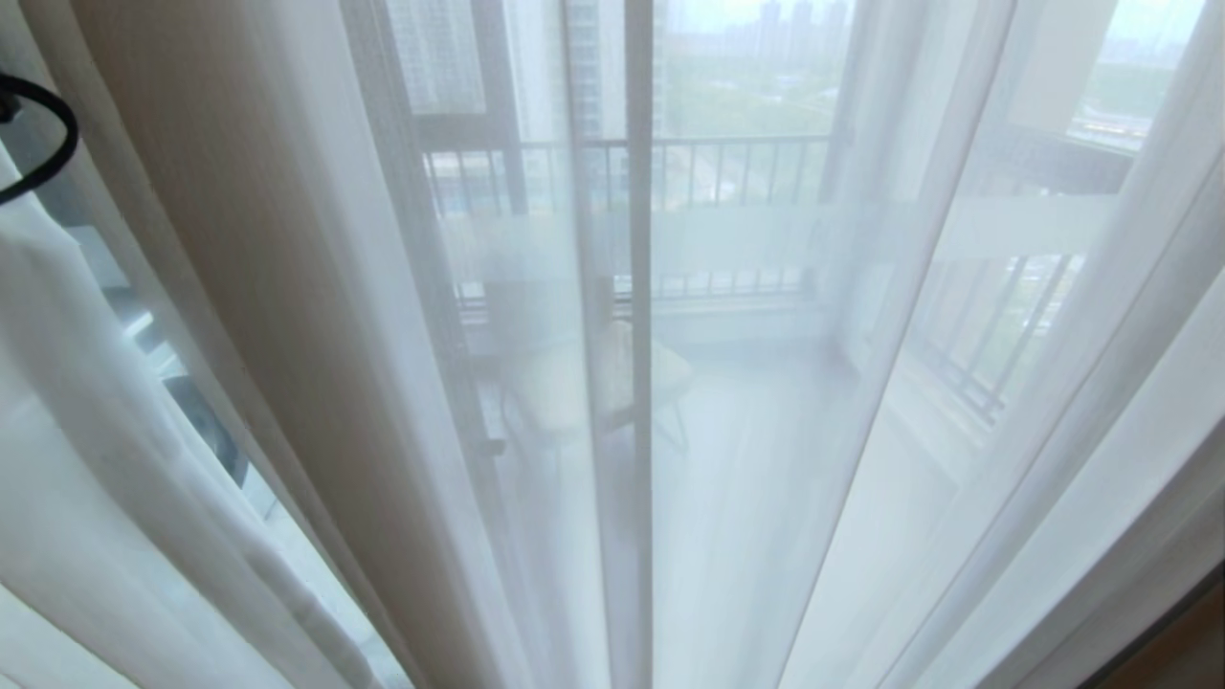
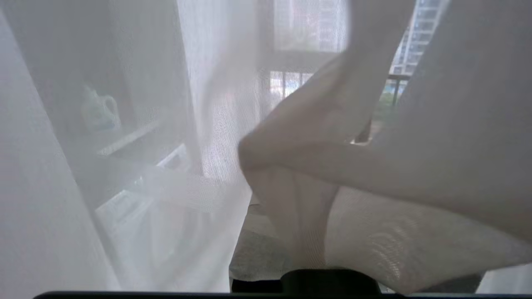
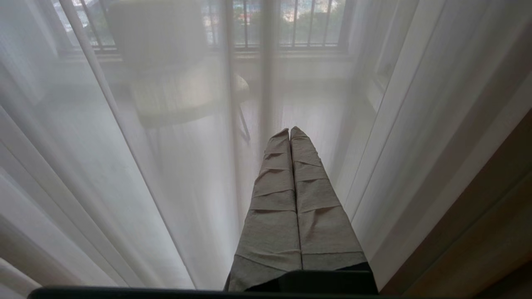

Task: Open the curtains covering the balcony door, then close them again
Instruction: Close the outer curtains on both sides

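The curtains fill every view: a thick beige drape (image 1: 278,287) hangs at the left and a sheer white layer (image 1: 766,402) spans the rest. Through the sheer, the balcony door (image 1: 727,244) shows faintly with its frosted band. My left gripper (image 2: 297,187) is out of the head view. In the left wrist view it is shut on a bunched fold of the curtains (image 2: 316,137), which drapes over its fingers and hides all but a grey base (image 2: 255,255). My right gripper (image 3: 289,132) hangs low by the sheer, shut on nothing, its grey fingers (image 3: 274,199) pressed together.
Behind the sheer stand a balcony chair (image 1: 593,383) and a bar railing (image 1: 727,172). A black cable loop (image 1: 57,144) hangs at the upper left. A shelf with a detergent jug (image 2: 99,110) shows through the fabric. Brown wall or frame (image 3: 498,232) borders the right.
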Controlling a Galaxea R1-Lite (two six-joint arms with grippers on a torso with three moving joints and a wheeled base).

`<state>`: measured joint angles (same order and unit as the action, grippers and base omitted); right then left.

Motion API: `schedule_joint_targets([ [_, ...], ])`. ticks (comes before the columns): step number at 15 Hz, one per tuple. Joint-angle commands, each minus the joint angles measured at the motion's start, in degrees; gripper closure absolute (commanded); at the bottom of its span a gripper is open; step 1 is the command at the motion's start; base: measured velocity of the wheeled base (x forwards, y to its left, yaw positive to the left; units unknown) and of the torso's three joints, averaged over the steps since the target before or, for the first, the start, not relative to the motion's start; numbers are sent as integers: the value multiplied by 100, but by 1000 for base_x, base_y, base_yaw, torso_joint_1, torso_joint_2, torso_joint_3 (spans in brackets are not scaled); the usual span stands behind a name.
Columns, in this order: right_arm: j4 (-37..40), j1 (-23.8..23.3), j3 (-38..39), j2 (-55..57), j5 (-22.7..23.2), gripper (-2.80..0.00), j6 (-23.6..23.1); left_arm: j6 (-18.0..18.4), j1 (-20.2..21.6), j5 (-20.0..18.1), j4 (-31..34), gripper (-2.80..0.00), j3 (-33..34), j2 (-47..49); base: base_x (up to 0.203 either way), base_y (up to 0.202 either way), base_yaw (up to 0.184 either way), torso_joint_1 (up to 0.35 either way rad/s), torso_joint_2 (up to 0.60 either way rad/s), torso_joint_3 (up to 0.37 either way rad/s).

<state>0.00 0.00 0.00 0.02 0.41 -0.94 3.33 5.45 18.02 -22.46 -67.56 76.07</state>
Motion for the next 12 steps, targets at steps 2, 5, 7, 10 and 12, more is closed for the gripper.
schedule_joint_targets([
  [2, 0, 0, 0, -2, 2, 0, -3, -7, -5, 5, 65, 0, 7, -664, 0, 0, 0, 0, 0, 0],
  [5, 0, 0, 0, -2, 2, 0, -3, -8, -7, 0, 372, 0, -1, -1206, 0, 0, 0, 0, 0, 0],
  [7, 0, 0, 0, -2, 2, 0, -3, -8, -8, 0, 670, 0, -2, -1592, 0, 0, 0, 0, 0, 0],
  [10, 0, 0, 0, -2, 2, 0, -3, -8, -130, -208, 1227, 0, -6, -2116, 0, 0, 0, 0, 0, 0],
  [12, 0, 0, 0, -2, -6, 0, -3, -8, -292, -493, 1505, 0, -52, -2340, 0, 0, 0, 0, 0, 0],
])
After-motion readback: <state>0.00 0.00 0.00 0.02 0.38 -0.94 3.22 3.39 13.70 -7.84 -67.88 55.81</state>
